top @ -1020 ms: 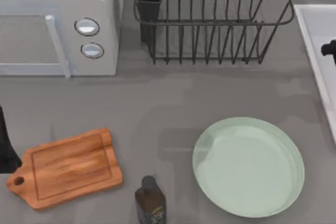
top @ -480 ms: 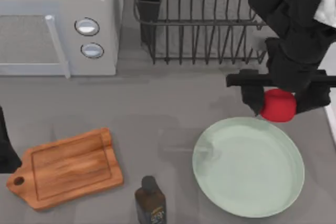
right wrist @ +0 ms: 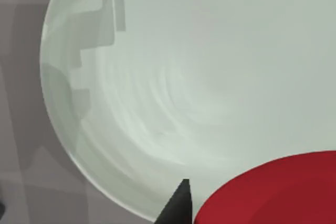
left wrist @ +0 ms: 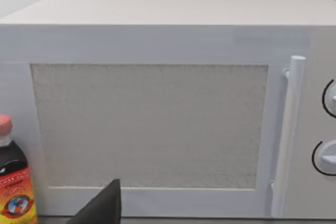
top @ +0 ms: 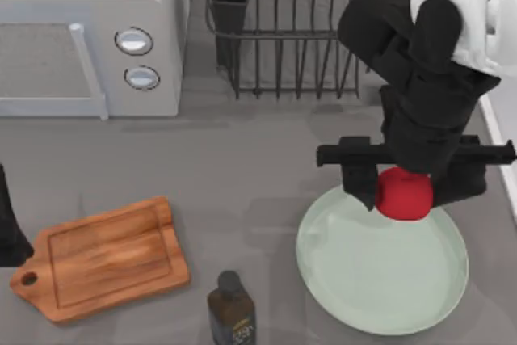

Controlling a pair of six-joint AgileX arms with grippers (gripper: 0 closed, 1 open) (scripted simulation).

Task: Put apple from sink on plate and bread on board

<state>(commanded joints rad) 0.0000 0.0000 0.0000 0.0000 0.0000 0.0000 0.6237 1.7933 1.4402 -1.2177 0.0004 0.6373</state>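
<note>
- The round red apple [top: 403, 195] is held by the right end effector [top: 406, 191] over the upper rim of the smooth pale-green plate [top: 380, 280], right of frame
- Open grey surface [top: 242, 167] is left between plate and grooved wooden board [top: 101, 258], lower left
- The left end effector [top: 8, 228] is parked at the left edge; its opening cannot be told

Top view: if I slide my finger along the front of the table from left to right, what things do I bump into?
Left arm parked at the edge → board → dark bottle → plate, with the right gripper holding the apple over its far rim.
</note>
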